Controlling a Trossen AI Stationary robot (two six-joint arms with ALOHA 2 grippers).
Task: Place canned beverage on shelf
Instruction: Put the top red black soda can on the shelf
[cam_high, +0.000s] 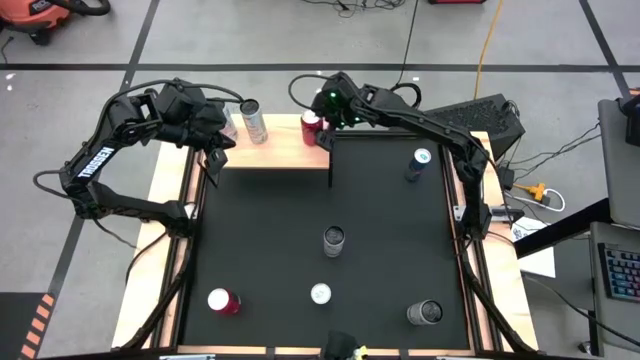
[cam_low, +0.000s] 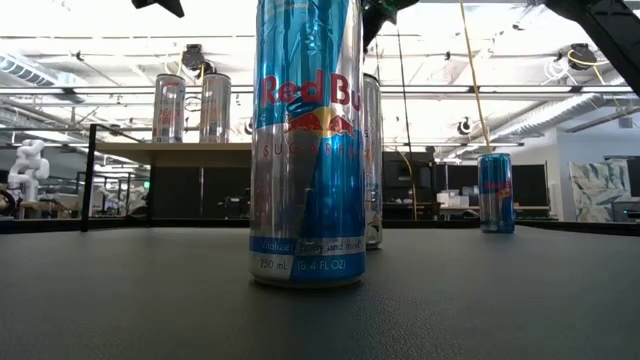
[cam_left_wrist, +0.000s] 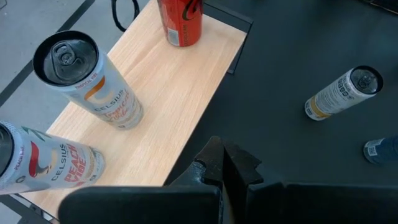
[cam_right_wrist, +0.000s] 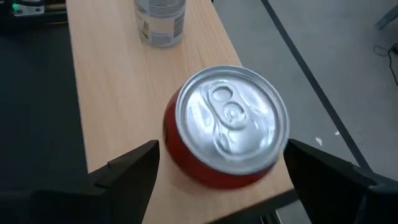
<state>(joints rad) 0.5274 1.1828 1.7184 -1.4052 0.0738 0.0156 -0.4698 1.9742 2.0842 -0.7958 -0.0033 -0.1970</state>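
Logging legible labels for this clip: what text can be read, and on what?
"Red Bu", "250 mL" and "8.4 FL OZ": tall blue-silver can close to the low camera.
"CELSIUS": upright white can on the shelf.
"CELSIUS PEACH VIBE": second white can.
"TROSSEN": left arm.
Other cans' print is too small.

Red can (cam_left_wrist: 180, 22) cut off at the left wrist view's edge; Celsius can (cam_left_wrist: 43, 165) likewise cropped.

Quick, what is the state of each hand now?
Left hand: closed, holding nothing.
Right hand: open, fingers on either side of the red can standing on the shelf.
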